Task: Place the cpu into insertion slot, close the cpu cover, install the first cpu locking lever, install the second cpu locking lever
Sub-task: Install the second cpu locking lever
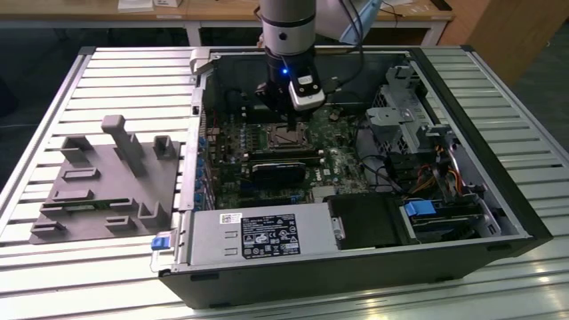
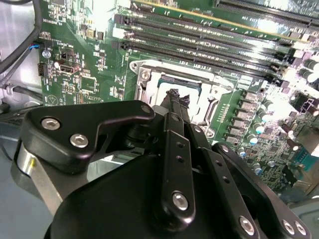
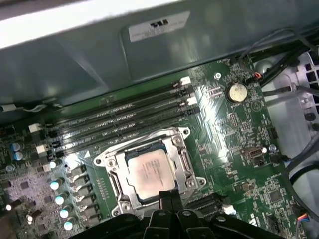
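Note:
The cpu (image 3: 149,173), a small square chip with a silvery top, lies flat in the insertion slot (image 3: 106,160) on the green board. The cpu cover (image 3: 182,153), a thin silver frame, lies down around the chip, which shows through its window. My gripper (image 3: 169,196) is shut, its dark tips together just above the socket's edge, beside the chip. In the second wrist view the gripper (image 2: 174,95) hangs over the cpu (image 2: 185,85) and hides part of it. In the exterior view the gripper (image 1: 292,125) points straight down onto the insertion slot (image 1: 286,138) inside the open computer case.
Long memory slots (image 3: 124,117) run beside the socket. A black ribbed block (image 1: 277,172) and the grey power supply box (image 1: 258,237) lie nearer the case front. Cables and drive bays (image 1: 418,133) crowd the exterior view's right. A grey fixture (image 1: 106,180) stands outside the case.

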### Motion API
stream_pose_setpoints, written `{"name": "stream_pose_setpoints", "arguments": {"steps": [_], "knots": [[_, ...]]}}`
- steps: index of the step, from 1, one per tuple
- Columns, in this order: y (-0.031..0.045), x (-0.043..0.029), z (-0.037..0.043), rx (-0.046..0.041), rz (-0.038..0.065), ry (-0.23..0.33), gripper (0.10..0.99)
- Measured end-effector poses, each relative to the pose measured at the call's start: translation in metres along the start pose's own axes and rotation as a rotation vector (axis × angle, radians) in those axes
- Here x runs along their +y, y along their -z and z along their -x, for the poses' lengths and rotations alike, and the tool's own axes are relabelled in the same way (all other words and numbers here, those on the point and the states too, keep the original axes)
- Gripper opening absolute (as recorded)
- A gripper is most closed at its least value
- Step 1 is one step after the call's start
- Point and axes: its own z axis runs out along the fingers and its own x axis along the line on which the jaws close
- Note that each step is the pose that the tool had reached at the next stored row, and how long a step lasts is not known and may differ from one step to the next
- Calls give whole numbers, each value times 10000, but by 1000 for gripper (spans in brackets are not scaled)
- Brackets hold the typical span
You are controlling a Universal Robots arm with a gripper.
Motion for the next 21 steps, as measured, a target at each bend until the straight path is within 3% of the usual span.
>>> {"name": "stream_pose_setpoints", "arguments": {"steps": [17, 21], "knots": [[-1, -208, 61, 0, 1, 0, 102], [-1, -253, 24, 22, 74, -7, 102]]}}
